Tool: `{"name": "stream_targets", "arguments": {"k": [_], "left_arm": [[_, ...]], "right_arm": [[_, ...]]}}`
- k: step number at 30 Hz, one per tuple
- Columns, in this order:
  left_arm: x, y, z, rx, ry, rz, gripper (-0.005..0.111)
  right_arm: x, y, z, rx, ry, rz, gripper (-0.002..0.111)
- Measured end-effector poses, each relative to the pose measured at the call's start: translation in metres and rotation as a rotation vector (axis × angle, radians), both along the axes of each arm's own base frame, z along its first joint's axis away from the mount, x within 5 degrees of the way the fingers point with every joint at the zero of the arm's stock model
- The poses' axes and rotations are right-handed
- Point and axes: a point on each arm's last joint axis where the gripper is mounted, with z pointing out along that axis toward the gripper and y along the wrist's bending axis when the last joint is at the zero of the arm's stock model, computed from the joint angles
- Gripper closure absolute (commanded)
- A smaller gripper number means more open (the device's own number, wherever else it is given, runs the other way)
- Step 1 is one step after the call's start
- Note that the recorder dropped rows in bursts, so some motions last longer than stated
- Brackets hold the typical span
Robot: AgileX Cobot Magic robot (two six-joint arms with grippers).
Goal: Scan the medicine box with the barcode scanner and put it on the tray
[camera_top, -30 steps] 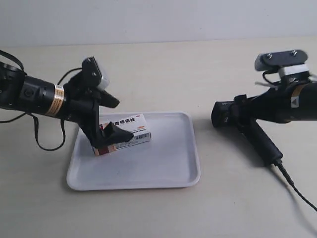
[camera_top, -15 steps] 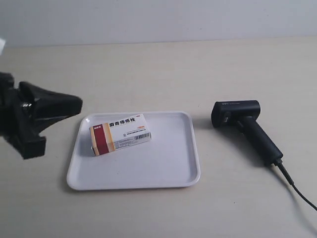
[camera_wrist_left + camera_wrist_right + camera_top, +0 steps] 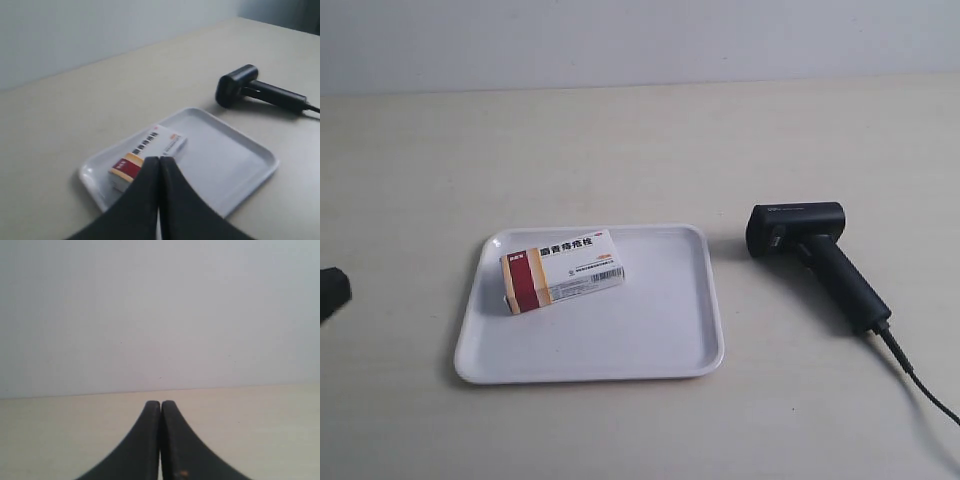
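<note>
The medicine box (image 3: 563,271) lies flat in the far-left part of the white tray (image 3: 650,340), red band toward the exterior view's left. The black barcode scanner (image 3: 815,255) lies on the table to the tray's right, its cable trailing to the lower right. In the left wrist view the box (image 3: 150,155) and tray (image 3: 235,170) sit beyond my left gripper (image 3: 160,160), which is shut and empty; the scanner (image 3: 250,90) lies farther off. Only a dark tip of that arm (image 3: 330,290) shows at the exterior view's left edge. My right gripper (image 3: 160,404) is shut and empty, facing bare table and wall.
The beige table (image 3: 640,150) runs back to a pale wall (image 3: 640,40). The scanner's cable (image 3: 920,385) runs off the lower right corner of the exterior view.
Both arms have pulled back: the one at its left released the box on the tray and withdrew left, the one at its right left the scanner on the table.
</note>
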Motion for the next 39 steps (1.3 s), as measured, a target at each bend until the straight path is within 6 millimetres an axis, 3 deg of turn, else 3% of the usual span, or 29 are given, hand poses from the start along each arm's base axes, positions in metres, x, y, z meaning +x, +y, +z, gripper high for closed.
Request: {"name": "stream_targets", "arguments": {"k": [5,8,13,20,39], "left_arm": [[0.006,0.031,0.005,-0.001,-0.051,0.352,0.106],[-0.001,0.045,0.003,0.010,-0.034,0.480,0.106],[-0.023,0.043,0.001,-0.033,-0.267,0.387,0.106],[-0.022,0.053,-0.008,-0.063,-0.169,0.575,0.106],[-0.023,0.053,-0.012,-0.054,-0.124,0.582,0.106]], "right_arm": [[0.000,0.000,0.000,-0.001,0.002,-0.001,0.108],[0.000,0.000,0.000,-0.001,0.002,-0.001,0.108],[0.000,0.000,-0.001,-0.001,0.004,-0.001,0.108],[0.000,0.000,-0.001,-0.001,0.002,-0.001,0.108],[0.000,0.000,-0.001,-0.001,0.002,-0.001,0.108]]}}
